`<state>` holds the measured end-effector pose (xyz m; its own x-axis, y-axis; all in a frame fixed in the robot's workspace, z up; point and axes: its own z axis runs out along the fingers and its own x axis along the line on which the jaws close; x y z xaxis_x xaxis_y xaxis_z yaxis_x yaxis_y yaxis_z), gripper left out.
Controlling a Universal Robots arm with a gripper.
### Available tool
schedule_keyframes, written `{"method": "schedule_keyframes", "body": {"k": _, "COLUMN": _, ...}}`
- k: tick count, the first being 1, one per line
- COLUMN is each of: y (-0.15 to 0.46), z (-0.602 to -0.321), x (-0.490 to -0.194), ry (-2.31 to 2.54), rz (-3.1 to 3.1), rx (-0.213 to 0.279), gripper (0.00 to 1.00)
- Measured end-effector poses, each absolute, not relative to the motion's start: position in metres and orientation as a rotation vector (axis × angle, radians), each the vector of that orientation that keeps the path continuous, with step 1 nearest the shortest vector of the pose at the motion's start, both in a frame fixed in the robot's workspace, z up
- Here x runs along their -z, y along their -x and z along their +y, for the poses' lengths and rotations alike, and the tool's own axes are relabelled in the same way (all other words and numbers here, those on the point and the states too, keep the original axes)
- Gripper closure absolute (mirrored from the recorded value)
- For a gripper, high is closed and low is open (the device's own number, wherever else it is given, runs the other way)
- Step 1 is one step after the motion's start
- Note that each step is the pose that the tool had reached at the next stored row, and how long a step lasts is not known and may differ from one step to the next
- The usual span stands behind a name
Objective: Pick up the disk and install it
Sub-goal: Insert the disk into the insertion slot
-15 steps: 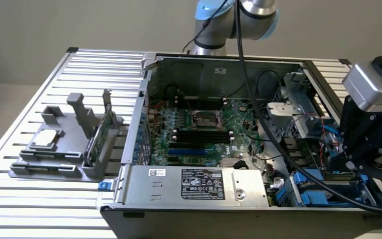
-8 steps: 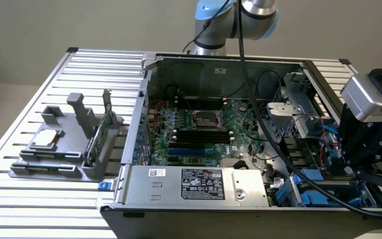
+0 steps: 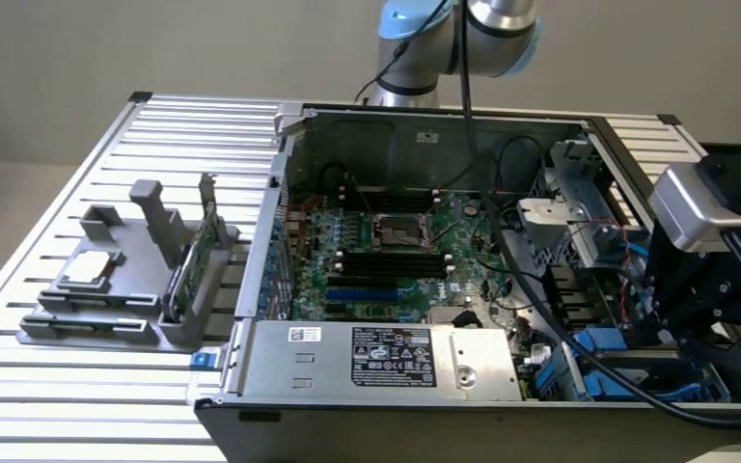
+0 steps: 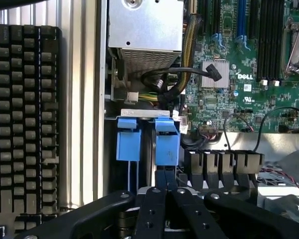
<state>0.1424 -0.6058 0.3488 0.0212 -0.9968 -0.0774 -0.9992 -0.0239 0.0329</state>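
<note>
The jaws of the gripper [image 4: 166,181] are closed narrow, tips at the blue edge of the disk [image 4: 167,147], which stands on edge in the computer case [image 3: 423,145]. A crooked push could jam it or catch nearby cables [image 4: 164,82].

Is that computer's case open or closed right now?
Open. The computer case has no side cover on it, so the motherboard inside lies bare to the exterior view.
</note>
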Motion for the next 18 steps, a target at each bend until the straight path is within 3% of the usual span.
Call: {"method": "schedule_keyframes", "body": {"k": 18, "y": -0.145, "z": -0.604, "x": -0.327, "ry": 2.220, "rz": 2.171, "rx": -0.127, "gripper": 0.89}}
